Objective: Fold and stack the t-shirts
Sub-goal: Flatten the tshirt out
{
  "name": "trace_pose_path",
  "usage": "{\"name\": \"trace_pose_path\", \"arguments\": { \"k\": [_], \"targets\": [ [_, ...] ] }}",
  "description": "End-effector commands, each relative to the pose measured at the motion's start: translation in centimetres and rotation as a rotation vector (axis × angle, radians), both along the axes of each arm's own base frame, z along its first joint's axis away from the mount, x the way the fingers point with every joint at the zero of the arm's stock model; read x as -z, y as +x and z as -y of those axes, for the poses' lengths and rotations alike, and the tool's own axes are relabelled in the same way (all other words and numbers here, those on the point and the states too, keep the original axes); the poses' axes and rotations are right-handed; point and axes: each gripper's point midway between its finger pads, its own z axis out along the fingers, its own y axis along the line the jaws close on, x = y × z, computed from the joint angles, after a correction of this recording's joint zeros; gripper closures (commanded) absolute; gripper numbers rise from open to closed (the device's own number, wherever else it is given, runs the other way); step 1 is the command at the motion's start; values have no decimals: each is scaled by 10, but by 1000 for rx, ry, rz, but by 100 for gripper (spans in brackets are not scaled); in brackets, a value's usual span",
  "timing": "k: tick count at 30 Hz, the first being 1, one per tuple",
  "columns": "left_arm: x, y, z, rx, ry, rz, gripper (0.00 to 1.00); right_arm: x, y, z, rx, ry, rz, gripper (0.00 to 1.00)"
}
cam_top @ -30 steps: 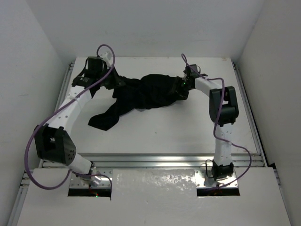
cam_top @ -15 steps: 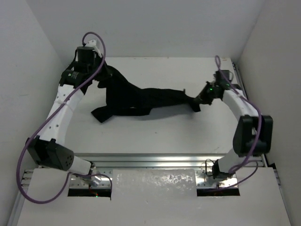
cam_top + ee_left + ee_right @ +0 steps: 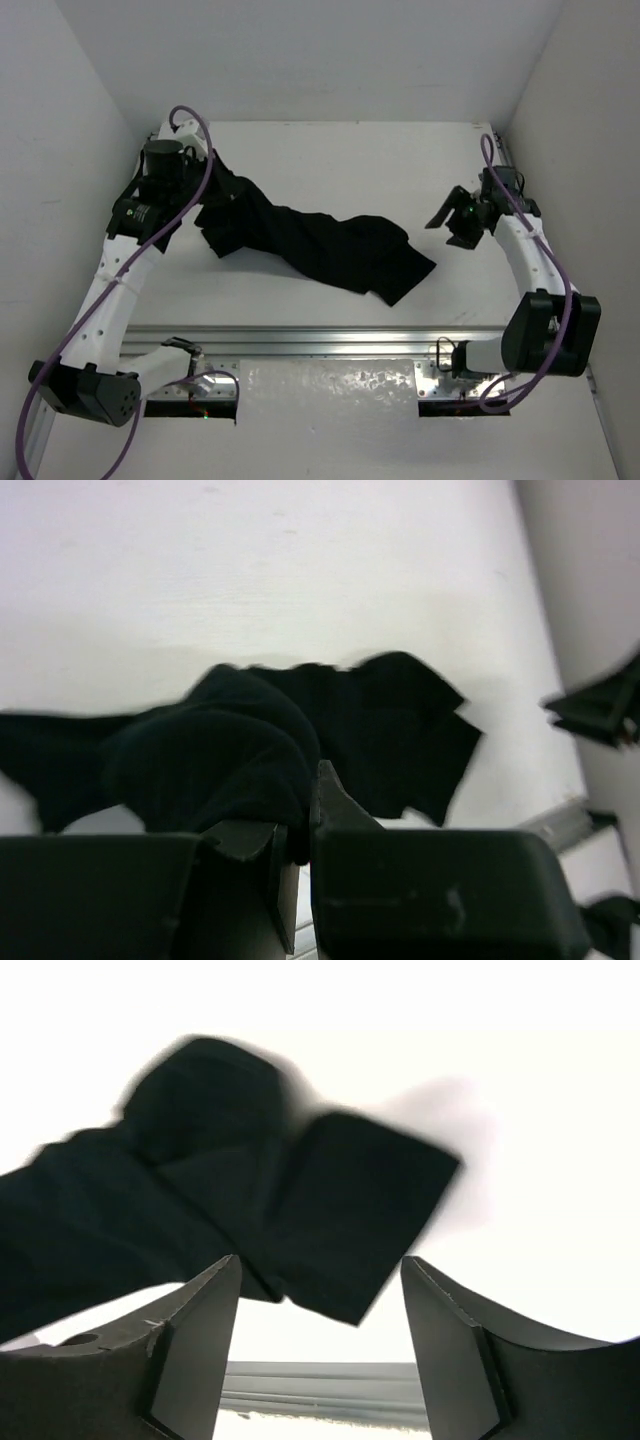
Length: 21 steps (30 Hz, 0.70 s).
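The black t-shirt [image 3: 320, 240] lies rumpled across the middle of the white table, stretching from the far left down to a corner near the front. My left gripper [image 3: 207, 190] is shut on the shirt's left end and holds it raised; the cloth [image 3: 220, 750] is pinched between the fingers [image 3: 345, 825] in the left wrist view. My right gripper [image 3: 448, 228] is open and empty, at the right, clear of the shirt's right edge. The right wrist view shows the shirt [image 3: 250, 1200] beyond the spread fingers [image 3: 195, 1330].
White walls close in the table at the back, left and right. A metal rail [image 3: 330, 338] runs along the table's front edge. Purple cables [image 3: 190, 195] hang along both arms.
My right gripper has let go of the shirt and drawn off to the right. The shirt's right end has dropped onto the table toward the front. My left gripper still holds its end, shifted nearer.
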Motion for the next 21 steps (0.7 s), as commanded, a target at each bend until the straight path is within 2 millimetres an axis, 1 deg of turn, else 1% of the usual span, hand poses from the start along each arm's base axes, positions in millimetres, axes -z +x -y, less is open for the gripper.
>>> {"name": "trace_pose_path", "arguments": {
  "k": [1,2,3,4,5,6,7,8,9,10,11,12,13,15,16,17,18,19,20,21],
  "targets": [
    [-41,-11,41,246,-128,144,100,-27,16,-23,-175,-11,76,33],
    [-29,-15,45,265,-150,109,100,-28,20,-35,-225,16,93,33],
    [-26,-22,47,278,-165,105,100,-26,22,-50,-291,61,115,33],
    [-21,-25,46,266,-172,95,100,-26,22,-73,-377,111,144,32],
    [2,-30,44,245,-181,40,100,-37,25,-109,-513,222,228,29],
    [8,-37,41,229,-178,33,100,-35,26,-123,-570,234,238,25],
    [31,-43,38,211,-174,-29,100,-28,32,-148,-672,203,235,24],
    [41,-46,36,199,-172,-52,100,-24,42,-159,-716,171,254,25],
    [49,-50,34,189,-165,-66,100,-20,45,-176,-758,163,246,25],
    [64,-54,31,173,-155,-102,100,-12,64,-186,-766,163,233,26],
    [69,-54,26,143,-138,-105,100,-11,77,-197,-782,164,262,28],
    [72,-55,25,140,-132,-109,100,-5,81,-209,-793,157,256,28],
    [79,-57,23,137,-123,-118,100,5,98,-216,-791,141,236,27],
    [83,-58,23,140,-120,-122,100,24,108,-230,-795,118,193,27],
    [85,-60,24,144,-120,-128,100,40,122,-238,-801,115,166,27],
    [83,-62,25,155,-124,-122,100,51,119,-247,-825,113,135,27],
    [82,-63,25,158,-123,-123,100,47,132,-255,-838,95,161,27],
    [81,-64,25,160,-122,-122,100,57,133,-259,-850,87,142,26],
    [83,-67,23,157,-110,-128,100,77,130,-264,-869,85,95,27],
    [83,-68,22,155,-104,-130,100,81,131,-269,-884,92,93,28]
  ]
}}
